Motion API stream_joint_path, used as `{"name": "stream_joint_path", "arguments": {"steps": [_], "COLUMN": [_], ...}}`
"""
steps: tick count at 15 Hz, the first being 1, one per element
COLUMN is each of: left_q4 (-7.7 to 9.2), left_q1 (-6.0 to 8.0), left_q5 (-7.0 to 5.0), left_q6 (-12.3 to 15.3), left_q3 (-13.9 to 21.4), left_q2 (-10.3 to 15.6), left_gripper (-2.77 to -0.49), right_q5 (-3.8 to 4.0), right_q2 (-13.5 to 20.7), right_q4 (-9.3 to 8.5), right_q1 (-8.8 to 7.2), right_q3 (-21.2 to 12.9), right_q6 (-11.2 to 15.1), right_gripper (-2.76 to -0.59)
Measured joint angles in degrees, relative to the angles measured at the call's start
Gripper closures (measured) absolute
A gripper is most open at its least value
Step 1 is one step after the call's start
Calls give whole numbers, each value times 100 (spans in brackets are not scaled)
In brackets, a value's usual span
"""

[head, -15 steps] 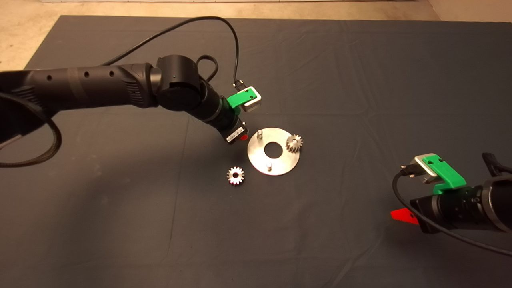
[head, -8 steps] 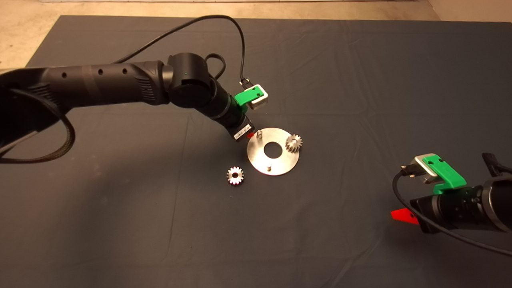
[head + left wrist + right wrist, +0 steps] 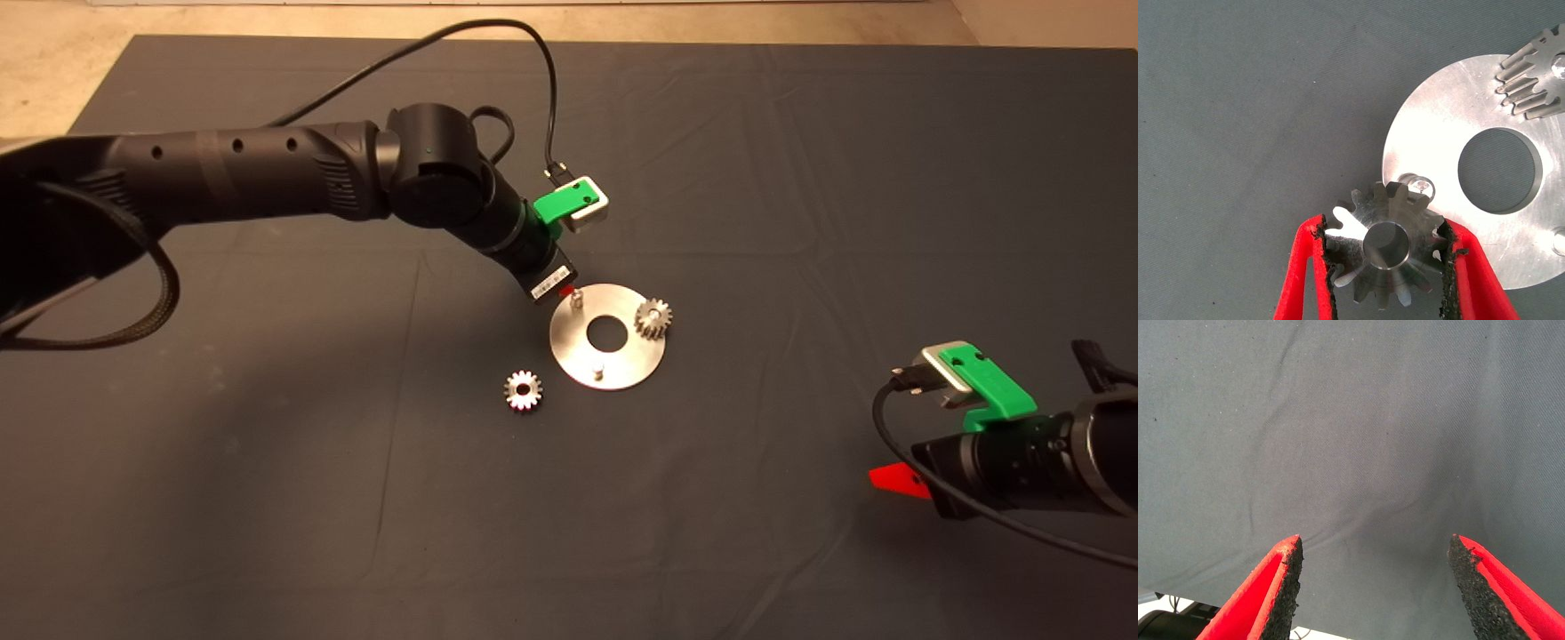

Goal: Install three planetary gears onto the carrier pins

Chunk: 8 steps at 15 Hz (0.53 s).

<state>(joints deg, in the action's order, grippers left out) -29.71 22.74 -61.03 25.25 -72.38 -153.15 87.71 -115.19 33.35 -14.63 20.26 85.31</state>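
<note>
A dark mat (image 3: 800, 178) covers the desk, with pale floor (image 3: 53, 80) beyond its far-left edge. On it lies the disc (image 3: 607, 360): one gear (image 3: 653, 317) sits on its right pin, the near pin (image 3: 598, 369) is bare, and a loose gear (image 3: 524, 390) lies left of the disc. The head view hides what the left claw (image 3: 1386, 248) carries; the wrist view shows its pads clamping a third gear (image 3: 1386, 247), seemingly just short of the far-left pin (image 3: 1418, 183). The right claw (image 3: 1373, 570) waits near right, partly open.

A small white label (image 3: 545, 285) is showing on the left arm's wrist, near the frame's centre, but its print is too small for reading.
</note>
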Motion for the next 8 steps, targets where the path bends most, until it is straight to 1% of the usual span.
{"name": "stream_joint_path", "arguments": {"steps": [1, 3, 4, 8], "left_q4": [0, 2, 4, 2], "left_q1": [0, 0, 0, -2], "left_q5": [4, 96, 113, 111], "left_q6": [82, 93, 93, 101], "left_q3": [-2, -2, -2, -2], "left_q2": [-29, -66, -68, -85], "left_gripper": [-59, -59, -59, -59], "right_q5": [-1, 0, 0, 0], "right_q2": [2, 13, 13, 11], "right_q4": [-1, -1, -1, -12], "right_q1": [0, -2, 0, -2], "right_q3": [0, 0, -1, -1], "right_q6": [0, 0, 0, 0], "right_gripper": [-161, -161, -161, -161]}}
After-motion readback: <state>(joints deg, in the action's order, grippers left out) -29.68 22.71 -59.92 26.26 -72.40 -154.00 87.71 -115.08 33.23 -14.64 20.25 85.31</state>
